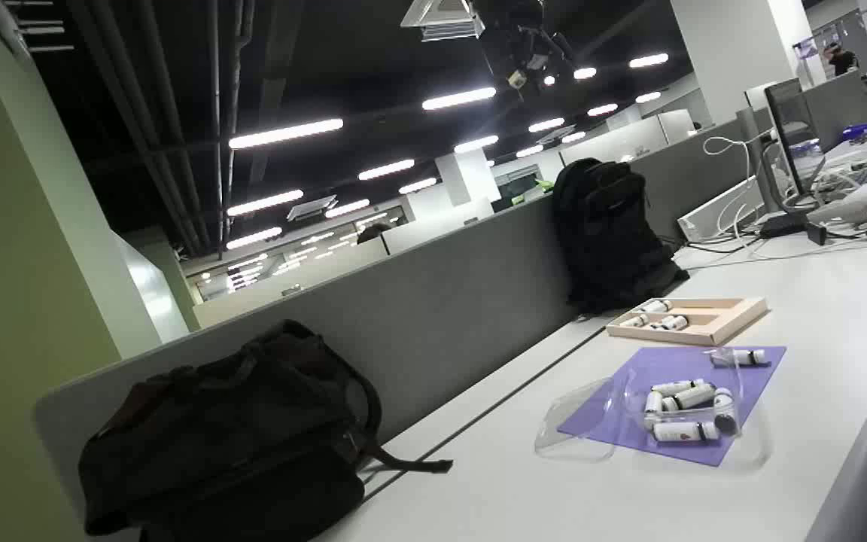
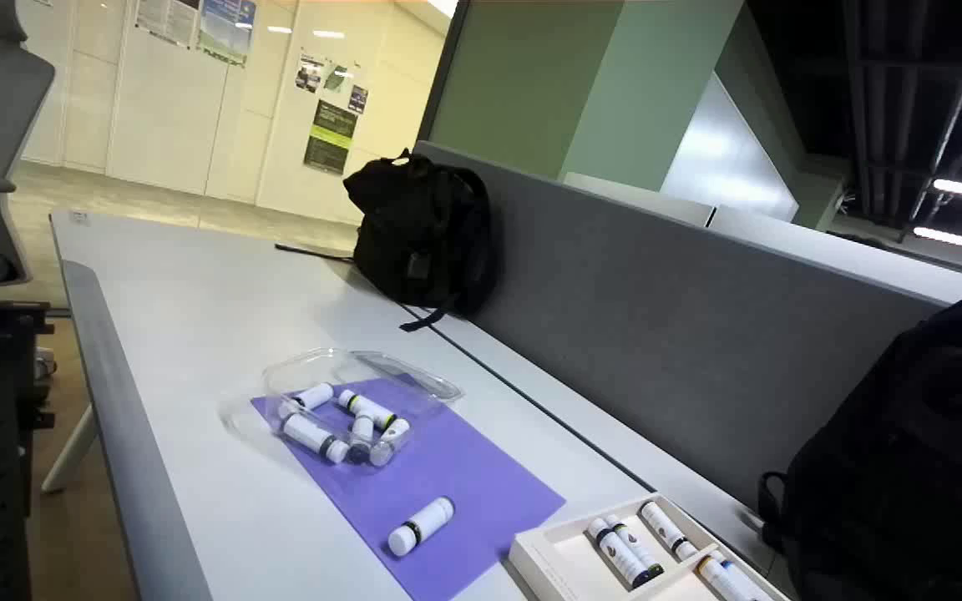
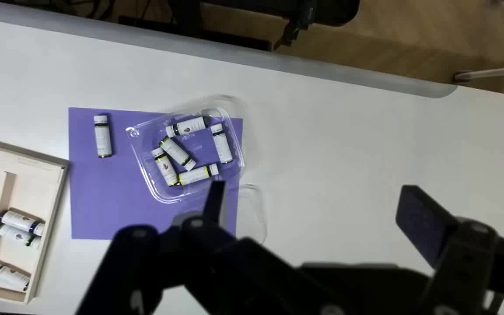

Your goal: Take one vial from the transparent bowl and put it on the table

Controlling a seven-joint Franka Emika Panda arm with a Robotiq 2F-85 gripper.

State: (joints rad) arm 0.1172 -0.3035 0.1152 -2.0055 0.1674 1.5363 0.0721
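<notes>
The transparent bowl (image 3: pixel 204 146) sits on the purple mat in the wrist view, with several white-labelled vials (image 3: pixel 191 125) lying in it. The bowl also shows in both exterior views (image 1: pixel 640 376) (image 2: pixel 326 367). Another vial (image 3: pixel 103 136) lies on the mat outside the bowl; it shows in both exterior views too (image 1: pixel 742 357) (image 2: pixel 422 526). The white table (image 3: pixel 344 131) spreads to the right of the bowl in the wrist view. My gripper (image 3: pixel 313 187) is open and empty above the table; its left finger overlaps the bowl's lower edge in the picture. The gripper is out of the second exterior view.
A purple mat (image 3: pixel 103 197) lies under most of the bowl. A clear lid (image 2: pixel 414 377) lies beside the bowl. A pale wooden tray (image 3: pixel 50 197) with several vials stands beside the mat. Two black backpacks (image 1: pixel 253 436) (image 1: pixel 610 233) lean on the grey divider (image 1: pixel 463 301).
</notes>
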